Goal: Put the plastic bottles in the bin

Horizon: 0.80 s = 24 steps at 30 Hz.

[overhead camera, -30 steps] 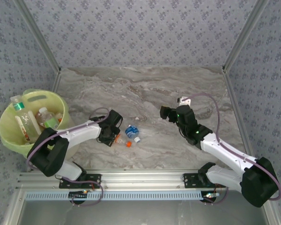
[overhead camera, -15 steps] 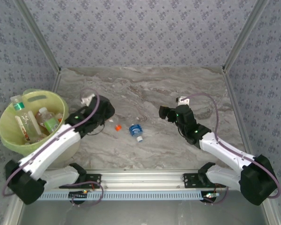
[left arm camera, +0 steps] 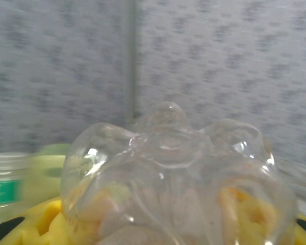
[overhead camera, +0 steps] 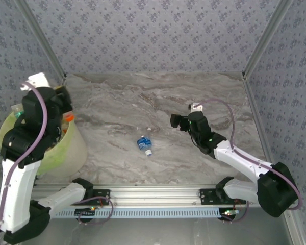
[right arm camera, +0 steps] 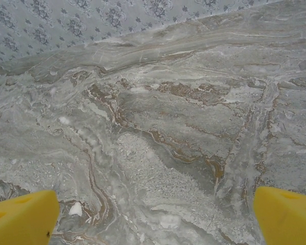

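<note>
Grey marbled worktop [overhead camera: 158,97], patterned walls. Left arm stands tall over the bin [overhead camera: 75,149] and hides most of it. Left gripper [left arm camera: 168,229] clamps a clear bottle [left arm camera: 173,173], base to camera, blurred. Blue-label bottle [overhead camera: 144,144] lies mid-worktop. Right gripper [overhead camera: 174,121] sits low, fingers spread wide.

A lab robot booth: wallpapered panels [overhead camera: 153,35], marble tabletop [overhead camera: 158,97], aluminium rail [overhead camera: 158,193].
</note>
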Available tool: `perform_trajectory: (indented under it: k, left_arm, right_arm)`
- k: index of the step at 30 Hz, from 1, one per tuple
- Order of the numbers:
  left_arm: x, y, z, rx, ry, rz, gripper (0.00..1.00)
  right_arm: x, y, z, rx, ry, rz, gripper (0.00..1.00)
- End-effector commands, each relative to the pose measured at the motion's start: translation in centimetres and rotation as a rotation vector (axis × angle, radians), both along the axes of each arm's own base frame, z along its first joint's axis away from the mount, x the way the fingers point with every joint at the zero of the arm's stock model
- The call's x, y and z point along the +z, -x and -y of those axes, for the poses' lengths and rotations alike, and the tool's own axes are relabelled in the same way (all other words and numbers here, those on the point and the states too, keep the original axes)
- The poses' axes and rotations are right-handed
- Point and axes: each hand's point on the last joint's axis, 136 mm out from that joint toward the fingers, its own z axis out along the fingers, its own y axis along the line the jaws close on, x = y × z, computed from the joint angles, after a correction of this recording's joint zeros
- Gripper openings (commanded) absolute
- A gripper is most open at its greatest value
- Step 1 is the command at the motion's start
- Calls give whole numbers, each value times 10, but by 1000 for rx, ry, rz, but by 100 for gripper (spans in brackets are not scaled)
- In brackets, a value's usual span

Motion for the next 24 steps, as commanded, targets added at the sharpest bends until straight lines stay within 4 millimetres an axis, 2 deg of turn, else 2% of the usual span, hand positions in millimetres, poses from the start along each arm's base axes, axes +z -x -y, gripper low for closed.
perform_trajectory:
  k: [1, 4, 6, 9, 11, 14, 16, 18, 20, 24]
  left_arm:
    - [-20, 9, -45, 160, -100, -137, 43]
    - [-50, 3, -65, 217, 29, -194, 43]
    - [-75, -2, -71, 225, 115, -236, 45]
    - [-105, -2, -73, 240, 195, -311, 54]
    - [-113, -3, -68, 219, 232, -339, 65]
    - [-106, -3, -57, 179, 282, -344, 83]
    - [-95, -5, -43, 109, 336, -324, 89]
    - [-85, -11, -22, 11, 388, -289, 89]
    - [-78, -19, 7, -106, 398, -259, 89]
    - [-77, -34, 81, -337, 303, -269, 99]
  right_arm:
    - [16, -6, -9, 21, -20, 39, 100]
    - [17, -8, -12, 32, -16, 42, 100]
    - [18, -8, -12, 36, -9, 43, 100]
    - [18, -7, -11, 39, 6, 42, 100]
    - [18, -6, -10, 38, 9, 41, 100]
    - [16, -5, -9, 36, 11, 37, 100]
    - [15, -5, -9, 33, 8, 34, 100]
    - [13, -5, -8, 27, 4, 32, 100]
    - [11, -5, -7, 20, 0, 29, 100]
    - [10, -4, -6, 13, 2, 24, 100]
